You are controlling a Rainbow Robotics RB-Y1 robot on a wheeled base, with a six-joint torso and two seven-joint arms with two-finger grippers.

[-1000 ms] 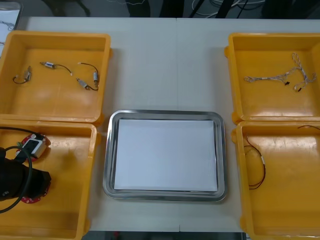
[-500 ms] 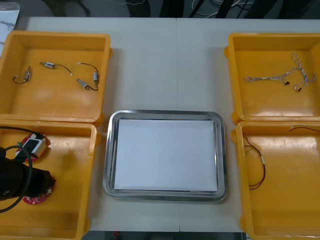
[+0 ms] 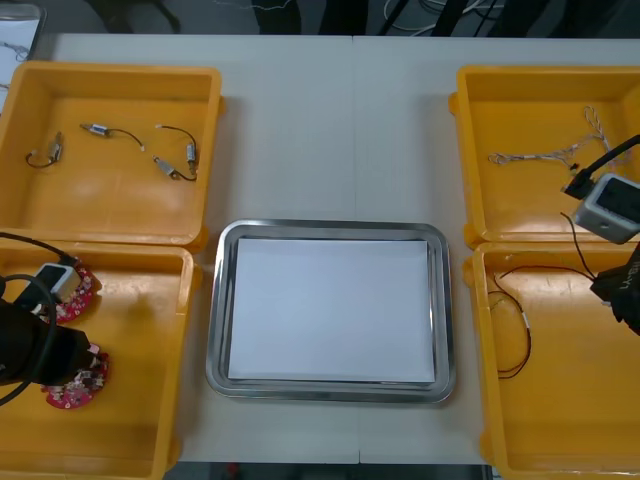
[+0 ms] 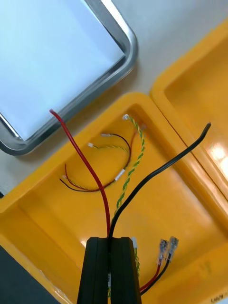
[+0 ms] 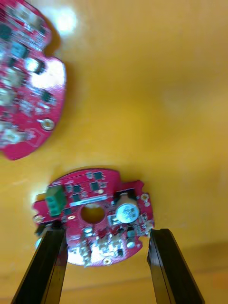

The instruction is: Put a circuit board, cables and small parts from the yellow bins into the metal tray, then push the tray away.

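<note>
Down in the near left yellow bin [image 3: 140,420], the left gripper [image 5: 105,233], unclenched, straddles a round red circuit board [image 5: 95,213] and should close next; the right gripper [image 4: 110,243] grasps red and black cables [image 4: 85,161].

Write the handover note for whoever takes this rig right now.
Left gripper: open, fingers astride a round red circuit board in the near left yellow bin, not gripped yet.
Right gripper: shut on red and black cables, above the near right yellow bin.
Shiny metal tray, white inside: nothing in it.
Done: nothing delivered.
Left: grip the board; bring board, cables and the small metal parts from the far left yellow bin to the tray; push it away.
</note>
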